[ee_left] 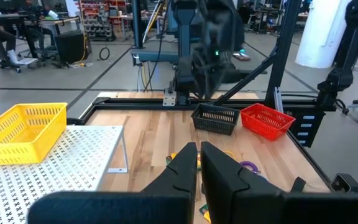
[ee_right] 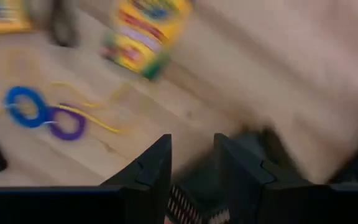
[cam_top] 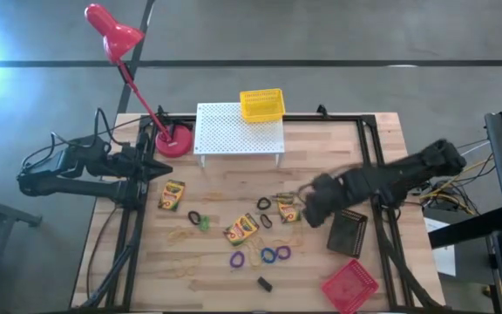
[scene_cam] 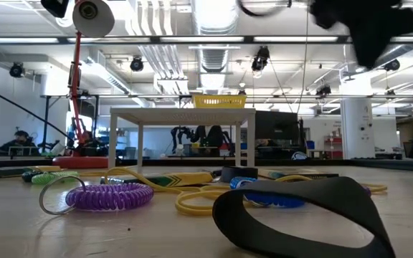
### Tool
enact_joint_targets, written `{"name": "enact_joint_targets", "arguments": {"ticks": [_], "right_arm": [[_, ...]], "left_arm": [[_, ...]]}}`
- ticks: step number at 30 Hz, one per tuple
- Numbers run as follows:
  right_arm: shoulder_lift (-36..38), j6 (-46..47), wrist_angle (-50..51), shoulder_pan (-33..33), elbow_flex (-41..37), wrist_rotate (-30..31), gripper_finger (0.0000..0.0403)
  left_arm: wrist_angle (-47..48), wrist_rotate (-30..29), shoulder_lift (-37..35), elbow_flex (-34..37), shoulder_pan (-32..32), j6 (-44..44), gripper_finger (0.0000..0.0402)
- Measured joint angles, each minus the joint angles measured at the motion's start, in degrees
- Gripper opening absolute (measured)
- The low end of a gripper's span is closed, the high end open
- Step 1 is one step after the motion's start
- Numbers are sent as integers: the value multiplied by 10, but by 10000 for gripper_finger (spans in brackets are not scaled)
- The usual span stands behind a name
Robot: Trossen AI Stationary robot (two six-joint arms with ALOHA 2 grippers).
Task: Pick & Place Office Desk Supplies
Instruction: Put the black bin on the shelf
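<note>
Wooden slats formed the butcher-block table (cam_top: pixel 216 262), on which a white perforated rack (cam_top: pixel 238 129) carried a small yellow mesh basket (cam_top: pixel 261 104). At the table's left edge the left gripper (cam_top: pixel 166 167) was parked, fingers pressed nearly together with nothing between them. Over the table's right half the right gripper (cam_top: pixel 301 199) was seen blurred beside a black mesh basket (cam_top: pixel 349 232); a narrow gap showed between its fingers, nothing visibly held. Yellow-and-green crayon boxes (cam_top: pixel 241 229), coloured elastic loops (cam_top: pixel 274 255) and a tiny black block (cam_top: pixel 264 283) were scattered mid-table.

Right gripper (ee_right: pixel 192 163) parted, empty; left gripper (ee_left: pixel 199 163) closed.
</note>
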State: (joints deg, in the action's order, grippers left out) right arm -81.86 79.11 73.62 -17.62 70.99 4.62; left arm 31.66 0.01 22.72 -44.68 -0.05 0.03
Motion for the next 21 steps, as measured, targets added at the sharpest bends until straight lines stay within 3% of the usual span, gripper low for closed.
{"name": "enact_joint_targets", "arguments": {"ticks": [4, 9, 14, 21], "right_arm": [[31, 184, -47, -63, -107, -17, 152], [50, 291, -138, -81, -203, -13, 196], [34, 295, -196, -81, -247, -18, 200], [-9, 266, -203, -79, -249, -34, 146]], "left_arm": [[0, 0, 0, 0, 0, 0, 28], [0, 0, 0, 0, 0, 0, 28], [0, 0, 0, 0, 0, 0, 28], [0, 0, 0, 0, 0, 0, 28]]}}
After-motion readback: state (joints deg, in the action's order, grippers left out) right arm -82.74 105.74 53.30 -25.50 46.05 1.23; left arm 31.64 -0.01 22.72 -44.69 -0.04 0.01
